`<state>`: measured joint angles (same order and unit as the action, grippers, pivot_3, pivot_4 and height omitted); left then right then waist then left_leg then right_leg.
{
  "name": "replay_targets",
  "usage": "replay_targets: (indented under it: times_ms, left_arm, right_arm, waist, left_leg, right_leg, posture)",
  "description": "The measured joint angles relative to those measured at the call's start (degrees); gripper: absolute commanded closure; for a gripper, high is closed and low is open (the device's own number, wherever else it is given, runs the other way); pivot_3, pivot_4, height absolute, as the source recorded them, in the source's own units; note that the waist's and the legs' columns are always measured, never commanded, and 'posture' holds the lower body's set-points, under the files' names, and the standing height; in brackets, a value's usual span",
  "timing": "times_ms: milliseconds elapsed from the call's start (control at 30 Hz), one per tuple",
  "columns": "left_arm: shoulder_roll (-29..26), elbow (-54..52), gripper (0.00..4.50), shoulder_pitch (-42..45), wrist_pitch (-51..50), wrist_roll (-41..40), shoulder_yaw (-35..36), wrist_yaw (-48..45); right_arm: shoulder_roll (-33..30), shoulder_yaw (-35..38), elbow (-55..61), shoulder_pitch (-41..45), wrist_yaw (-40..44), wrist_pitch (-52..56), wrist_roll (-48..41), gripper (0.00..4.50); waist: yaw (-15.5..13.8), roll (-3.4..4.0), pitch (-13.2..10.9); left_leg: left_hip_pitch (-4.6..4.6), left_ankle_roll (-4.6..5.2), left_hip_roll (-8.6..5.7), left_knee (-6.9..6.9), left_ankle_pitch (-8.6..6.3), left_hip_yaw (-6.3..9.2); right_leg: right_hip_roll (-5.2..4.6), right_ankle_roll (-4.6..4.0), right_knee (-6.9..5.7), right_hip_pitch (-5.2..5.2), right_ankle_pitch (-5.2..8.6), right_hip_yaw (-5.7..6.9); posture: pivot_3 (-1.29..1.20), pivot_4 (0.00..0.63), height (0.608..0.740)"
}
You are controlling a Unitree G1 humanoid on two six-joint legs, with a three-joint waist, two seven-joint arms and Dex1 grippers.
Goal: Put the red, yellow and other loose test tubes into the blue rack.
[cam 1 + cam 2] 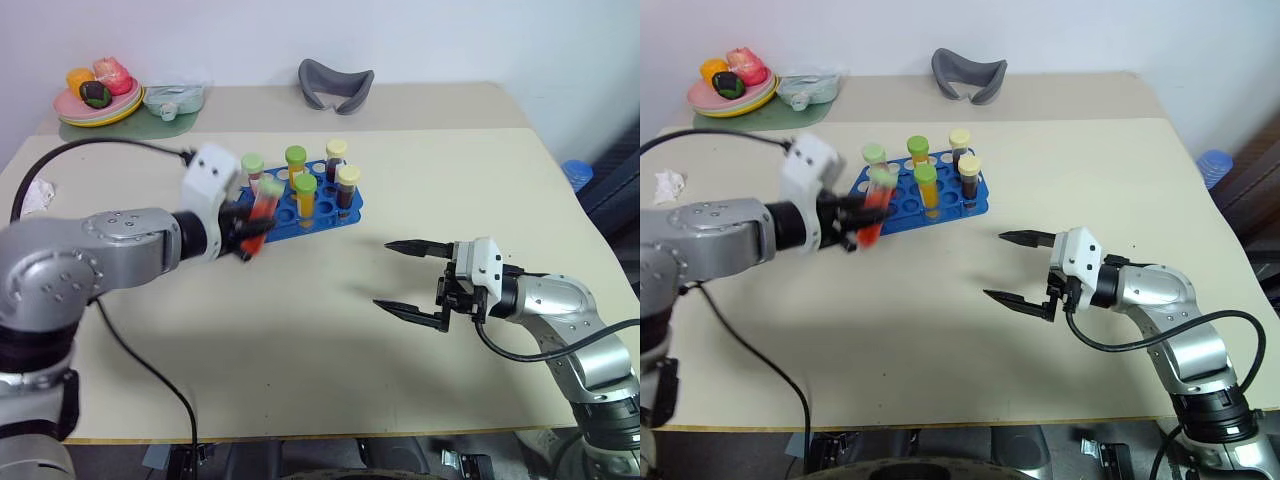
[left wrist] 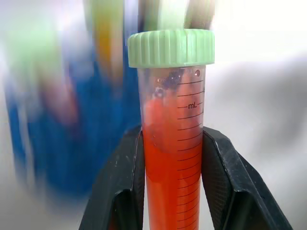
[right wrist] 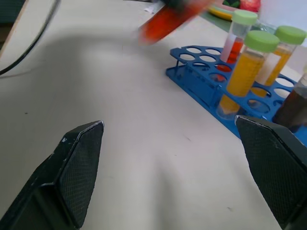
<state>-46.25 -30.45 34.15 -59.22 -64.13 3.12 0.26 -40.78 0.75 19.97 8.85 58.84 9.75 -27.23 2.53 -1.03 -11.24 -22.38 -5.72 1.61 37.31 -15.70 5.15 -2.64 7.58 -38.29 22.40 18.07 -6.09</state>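
Red liquid fills the capped test tube (image 2: 172, 143) that the left gripper (image 1: 245, 232) pinches between its two black fingers (image 2: 120, 187), the pale-green cap standing clear above the fingertips. The left arm reaches across the tabletop (image 1: 300, 340) with its forearm roughly level and its gripper pointing toward the blue rack (image 1: 300, 205), holding the tube up off the surface just at the rack's near left corner. From the head cameras the tube looks tilted and smeared by motion.

The right gripper (image 1: 412, 280) hangs above the tabletop on the right, well apart from the rack, its forearm angled in from the lower right and its fingers pointing left. Those fingers are spread wide, one above the other in the head views, with nothing between them.

The rack already carries several upright tubes: orange-yellow ones with green caps (image 1: 305, 195), dark-brown ones with pale-yellow caps (image 1: 347, 185), and one more with a green cap (image 1: 252, 165) at the rear left.

The left wrist view brings out the printed mL scale and small bubbles under the cap. The right wrist view shows the rack's open round holes and a red-filled tube (image 3: 236, 40) standing in it.

At the far edge sit a plate of toy food (image 1: 95, 100) and a grey curved object (image 1: 335, 85).
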Motion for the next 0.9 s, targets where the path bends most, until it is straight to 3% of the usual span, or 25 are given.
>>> replay_targets:
  times_ms: [200, 400, 600, 900]
  left_arm:
    - [7.02, 7.92, 3.06, -4.62, 26.49, 26.46, -4.67, -8.20]
    - [16.54, 22.60, 3.06, -7.83, 49.49, 43.28, -5.67, -11.77]
    - [25.70, 28.87, 3.06, -9.45, 62.61, 47.41, -5.66, -15.54]
    - [29.03, 30.43, 3.06, -11.89, 64.96, 51.26, -5.72, -19.09]
  right_arm:
    - [-0.20, 0.09, -0.01, 0.38, -0.62, 1.35, 0.02, 0.00]
    - [-0.90, 1.56, 0.00, 0.45, -1.18, 1.86, 0.04, 0.00]
    - [-2.76, 4.09, 0.22, -1.87, -1.24, 2.08, 0.04, 0.00]
    - [-3.77, 6.56, 2.42, -3.21, -1.88, 3.83, -0.06, 0.00]
  waist:
    - [-0.18, 0.03, 0.02]
    - [-0.30, 0.01, 0.02]
    - [-0.57, 0.01, 0.02]
    - [-0.11, 0.02, 0.03]
  left_leg:
    - [0.00, 0.22, -0.02, -0.02, -0.12, -0.01]
    - [-0.03, 0.24, -0.01, -0.03, -0.13, -0.01]
    - [-0.04, 0.28, -0.02, -0.02, -0.15, -0.01]
    - [0.04, 0.28, -0.02, -0.01, -0.15, 0.00]
  right_leg:
    - [-0.01, 0.01, 0.13, -0.07, -0.01, -0.01]
    - [-0.02, 0.02, 0.13, -0.04, -0.01, 0.00]
    - [-0.04, 0.03, 0.13, -0.04, -0.02, 0.00]
    - [-0.01, 0.03, 0.05, -0.07, -0.02, 0.00]
  posture:
    - [0.00, 0.150, 0.740]
    - [0.00, 0.150, 0.740]
    - [0.00, 0.150, 0.740]
    - [0.00, 0.150, 0.740]
